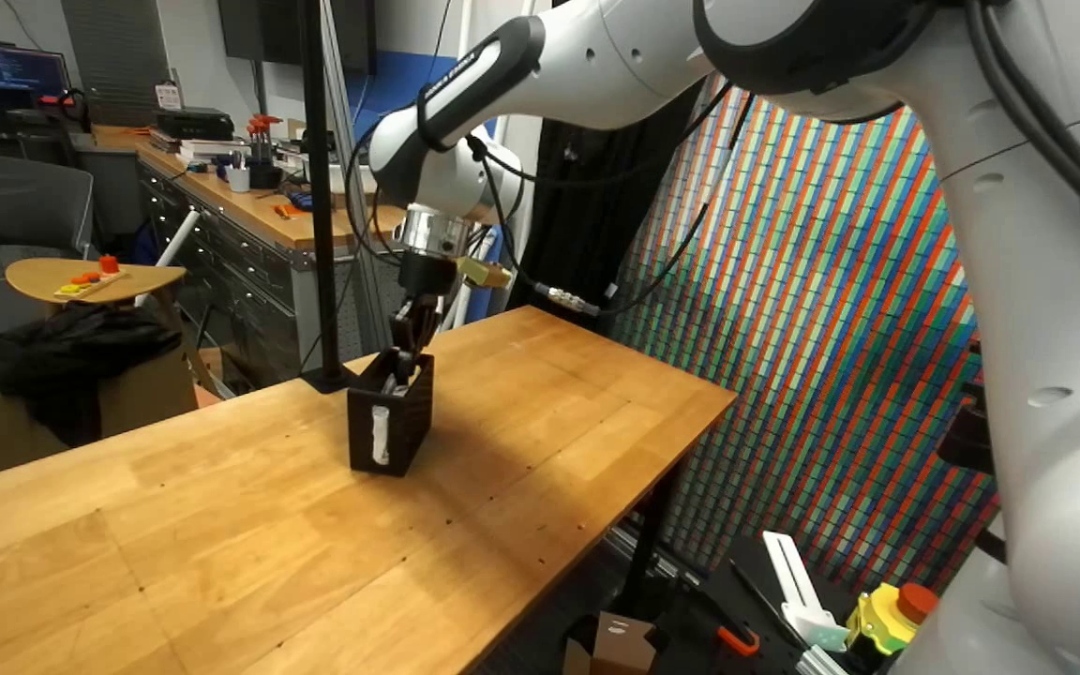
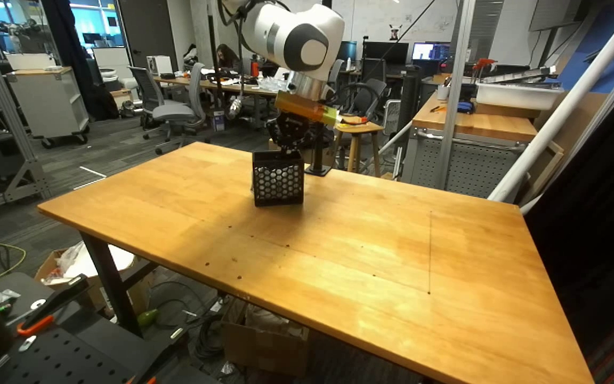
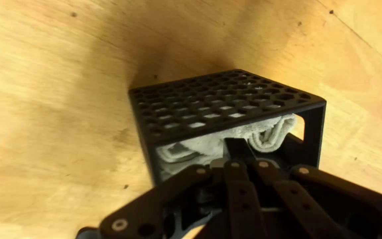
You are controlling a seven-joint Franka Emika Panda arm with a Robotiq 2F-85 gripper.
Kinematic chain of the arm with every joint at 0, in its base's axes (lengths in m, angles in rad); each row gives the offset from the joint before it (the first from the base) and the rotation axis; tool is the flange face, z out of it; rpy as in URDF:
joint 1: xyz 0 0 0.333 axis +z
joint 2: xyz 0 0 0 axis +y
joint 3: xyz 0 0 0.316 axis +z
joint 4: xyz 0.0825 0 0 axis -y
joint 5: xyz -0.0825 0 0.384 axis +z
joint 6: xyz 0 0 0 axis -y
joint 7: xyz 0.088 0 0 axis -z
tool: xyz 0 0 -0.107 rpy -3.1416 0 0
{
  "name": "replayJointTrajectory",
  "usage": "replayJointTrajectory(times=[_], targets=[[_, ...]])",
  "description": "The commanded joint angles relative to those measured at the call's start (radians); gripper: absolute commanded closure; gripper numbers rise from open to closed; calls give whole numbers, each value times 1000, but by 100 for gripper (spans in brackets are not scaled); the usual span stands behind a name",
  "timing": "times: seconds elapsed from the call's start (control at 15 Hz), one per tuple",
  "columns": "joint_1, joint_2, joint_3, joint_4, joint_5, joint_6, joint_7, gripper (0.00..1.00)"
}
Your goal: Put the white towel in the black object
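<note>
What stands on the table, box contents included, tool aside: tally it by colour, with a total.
Black: 2 (box, pole)
White: 1 (towel, inside the box)
Total: 3

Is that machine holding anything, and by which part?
It can't be told: the shut fingers reach into the box where the towel lies, but any pinch is hidden.

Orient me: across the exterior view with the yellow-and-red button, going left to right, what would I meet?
Grey chair → white cup → black pole stand → black container → white bracket → yellow-and-red button.
</note>
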Motion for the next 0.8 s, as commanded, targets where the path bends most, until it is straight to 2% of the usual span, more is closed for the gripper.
replayJointTrajectory(times=[0.0,0.07,0.2,0.4,0.47,0.6,0.73], targets=[[3,-120,-36,-52,-59,24,33,94],[-1,-137,-40,-61,-59,40,33,71],[-9,-177,-49,-91,-47,70,35,69],[-16,-229,-67,-144,-54,128,38,48],[-16,-162,-55,-71,-42,79,25,66],[-20,-187,-63,-98,-42,96,25,50],[-21,-197,-64,-110,-41,98,25,47]])
